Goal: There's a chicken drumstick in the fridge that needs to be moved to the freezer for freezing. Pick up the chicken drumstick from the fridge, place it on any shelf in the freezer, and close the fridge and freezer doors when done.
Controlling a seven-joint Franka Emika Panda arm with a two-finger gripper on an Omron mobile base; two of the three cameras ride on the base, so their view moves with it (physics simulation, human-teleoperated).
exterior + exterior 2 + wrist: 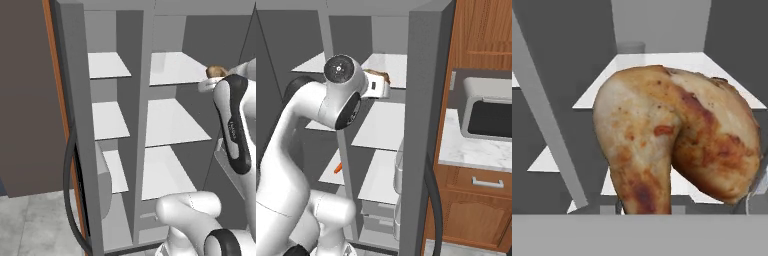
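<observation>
The golden-brown chicken drumstick (677,145) hangs close before the hand camera, thick end up. My gripper (382,80) is shut on it; its fingertips are hidden behind the meat. In the left base view the drumstick (216,71) peeks out above my forearm, at the front right of the fridge's top broad shelf (175,67). The freezer (107,120), with its narrow white shelves (106,65), stands left of the grey divider. Both doors are open: the freezer door (75,125) at the left, the fridge door (426,125) edge-on at the right.
A pale jar (630,47) stands at the back of the fridge's top shelf. Grey drawers (378,207) sit low in the fridge. A small orange thing (338,167) lies on a lower freezer shelf. A microwave (488,112) rests on the marble counter (466,150) to the right.
</observation>
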